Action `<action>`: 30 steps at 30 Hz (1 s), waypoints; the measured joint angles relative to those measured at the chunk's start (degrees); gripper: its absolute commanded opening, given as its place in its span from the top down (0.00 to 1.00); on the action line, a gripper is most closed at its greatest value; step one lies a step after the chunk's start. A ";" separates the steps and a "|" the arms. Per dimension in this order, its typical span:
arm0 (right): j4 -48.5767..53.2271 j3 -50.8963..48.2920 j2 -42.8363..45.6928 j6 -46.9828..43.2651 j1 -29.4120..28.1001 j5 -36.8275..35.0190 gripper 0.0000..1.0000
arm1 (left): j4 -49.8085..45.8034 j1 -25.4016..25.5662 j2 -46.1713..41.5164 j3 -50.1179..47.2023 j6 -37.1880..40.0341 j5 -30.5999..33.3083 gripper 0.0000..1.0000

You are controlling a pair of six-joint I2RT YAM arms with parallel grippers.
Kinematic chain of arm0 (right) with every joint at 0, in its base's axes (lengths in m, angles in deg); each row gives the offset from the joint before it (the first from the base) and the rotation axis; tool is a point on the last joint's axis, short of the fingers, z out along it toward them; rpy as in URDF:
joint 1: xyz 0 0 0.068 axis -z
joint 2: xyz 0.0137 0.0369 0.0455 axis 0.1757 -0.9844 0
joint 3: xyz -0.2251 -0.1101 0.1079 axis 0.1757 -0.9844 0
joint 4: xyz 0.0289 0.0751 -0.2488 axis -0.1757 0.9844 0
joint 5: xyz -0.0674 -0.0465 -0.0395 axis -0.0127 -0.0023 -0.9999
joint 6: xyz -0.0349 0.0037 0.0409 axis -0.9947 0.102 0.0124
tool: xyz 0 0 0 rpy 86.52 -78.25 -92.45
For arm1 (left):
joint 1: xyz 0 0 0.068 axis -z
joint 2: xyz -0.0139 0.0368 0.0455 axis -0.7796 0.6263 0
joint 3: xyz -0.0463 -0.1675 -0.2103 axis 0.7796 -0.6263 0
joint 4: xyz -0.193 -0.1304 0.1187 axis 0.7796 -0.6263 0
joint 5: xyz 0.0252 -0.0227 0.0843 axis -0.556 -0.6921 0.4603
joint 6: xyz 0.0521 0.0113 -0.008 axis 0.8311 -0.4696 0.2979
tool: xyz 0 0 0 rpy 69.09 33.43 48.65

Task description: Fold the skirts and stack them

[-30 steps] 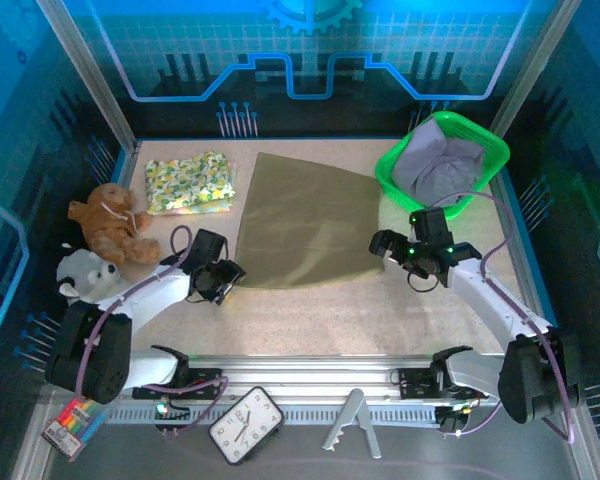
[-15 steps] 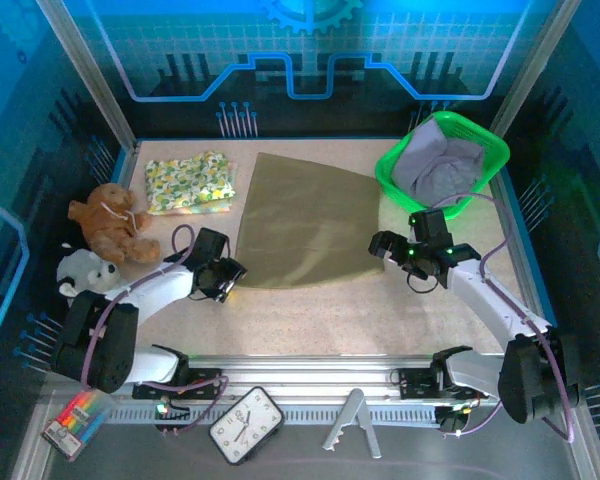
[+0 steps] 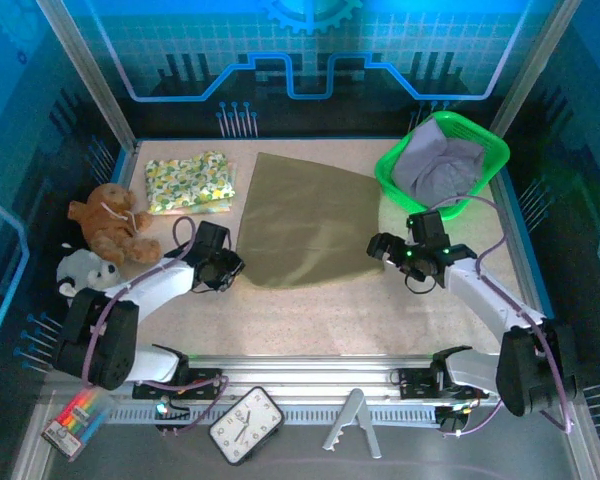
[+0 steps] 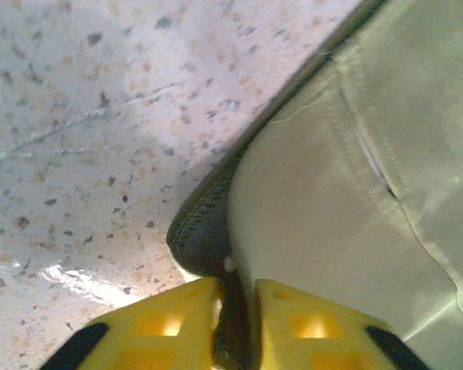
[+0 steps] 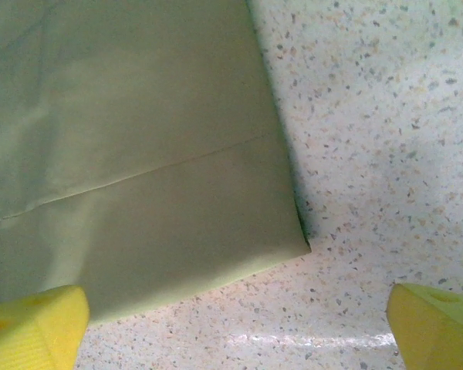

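Your left gripper [image 4: 235, 308] pinches the seven-o'clock corner of the olive skirt [image 4: 347, 193]; your right gripper [image 5: 235, 327] hangs spread over its four-o'clock corner.

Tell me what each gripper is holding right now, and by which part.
The left gripper pinches the olive skirt at its near left corner. The right gripper is open over the near right corner, holding nothing.
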 measured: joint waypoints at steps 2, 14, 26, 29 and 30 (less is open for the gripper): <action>-0.17 -0.35 -0.96 0.72 0.00 0.26 0.01 | -1.64 0.00 -2.67 0.00 0.17 0.63 0.88; -7.04 -3.54 -9.60 9.25 -0.09 4.63 0.58 | -6.27 0.00 -10.08 -2.12 0.63 1.29 1.00; -10.21 -5.51 -10.54 11.91 -0.26 2.73 0.73 | -6.38 0.00 -9.27 -3.02 0.00 1.09 1.00; -10.93 -5.51 -11.45 11.91 -0.33 2.73 0.74 | -6.38 0.00 -9.05 -3.02 0.00 1.09 1.00; -11.10 -5.51 -11.89 11.91 -0.44 2.75 0.74 | -6.38 0.00 -9.05 -3.02 0.00 1.09 1.00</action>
